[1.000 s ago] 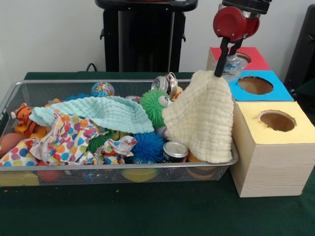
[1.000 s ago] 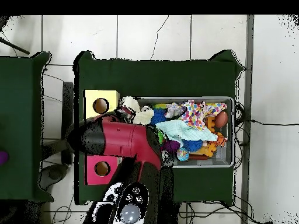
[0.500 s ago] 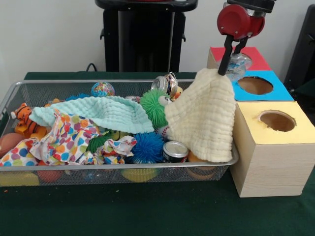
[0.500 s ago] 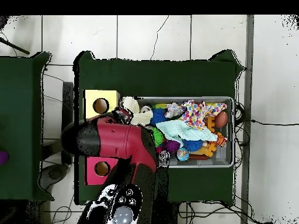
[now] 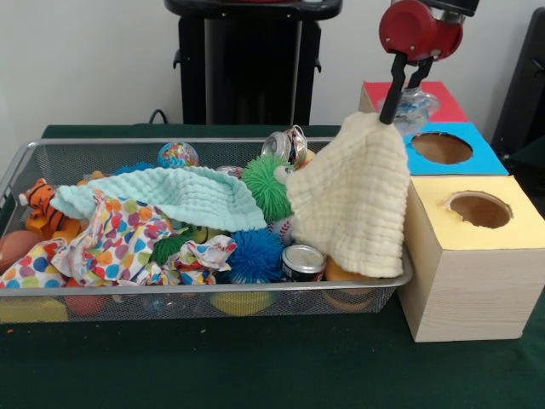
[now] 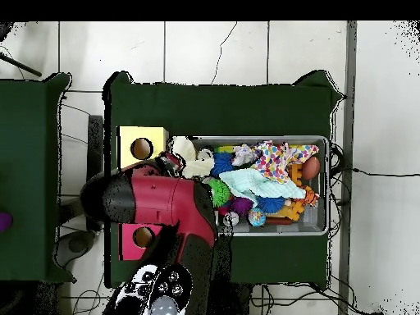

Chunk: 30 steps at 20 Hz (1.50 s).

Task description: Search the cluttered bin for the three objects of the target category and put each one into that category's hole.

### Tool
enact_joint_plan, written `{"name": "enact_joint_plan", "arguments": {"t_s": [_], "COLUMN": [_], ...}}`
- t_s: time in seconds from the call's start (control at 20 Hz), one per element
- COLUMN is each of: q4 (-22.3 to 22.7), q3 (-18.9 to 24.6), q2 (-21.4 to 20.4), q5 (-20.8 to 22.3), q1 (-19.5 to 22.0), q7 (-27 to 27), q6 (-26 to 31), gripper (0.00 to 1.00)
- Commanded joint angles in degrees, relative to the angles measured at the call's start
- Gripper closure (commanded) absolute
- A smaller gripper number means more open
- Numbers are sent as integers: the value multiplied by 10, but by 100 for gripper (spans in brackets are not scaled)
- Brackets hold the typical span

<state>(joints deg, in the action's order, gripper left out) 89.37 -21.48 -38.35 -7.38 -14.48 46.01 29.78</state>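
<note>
The tool (image 5: pixel 390 109) is pinched on the top corner of a pale yellow washcloth (image 5: pixel 354 200), holding it up so that it hangs over the right end of the wire mesh bin (image 5: pixel 51 158); the cloth's lower edge drapes on the bin's near right rim, just beside the yellow box (image 5: pixel 473 268); from overhead the washcloth (image 6: pixel 190 159) shows at the bin's (image 6: pixel 326 184) end nearest the yellow box (image 6: pixel 141 148), with the red arm (image 6: pixel 156 201) covering most of that end.

Beside the bin stand three boxes in a row, each with a round hole in its top: the yellow box nearest the bin's front corner, a blue-topped box (image 5: pixel 444 149) behind it, a red-topped box (image 5: pixel 430 95) farthest back; a clear plastic bottle (image 5: pixel 410 109) shows held in the tool with the washcloth, over the blue-topped and red-topped boxes.

Inside the bin, left of the washcloth, lie a mint green cloth (image 5: pixel 170 194), a polka-dot cloth (image 5: pixel 119 234), a green spiky ball (image 5: pixel 266 183), a blue spiky ball (image 5: pixel 255 256), a tin can (image 5: pixel 302 262), a crushed can (image 5: pixel 285 145) and a tiger toy (image 5: pixel 38 204); the bin rests on a dark green table (image 5: pixel 255 358).
</note>
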Motion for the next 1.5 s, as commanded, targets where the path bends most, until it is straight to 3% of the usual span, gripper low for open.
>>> {"name": "enact_joint_plan", "arguments": {"t_s": [0.05,1.5], "q4": [-20,-6], "q3": [-5,-32], "q2": [19,31], "q5": [-6,-20], "q1": [-14,-48], "q7": [185,203], "q6": [75,45], "gripper": [100,100]}}
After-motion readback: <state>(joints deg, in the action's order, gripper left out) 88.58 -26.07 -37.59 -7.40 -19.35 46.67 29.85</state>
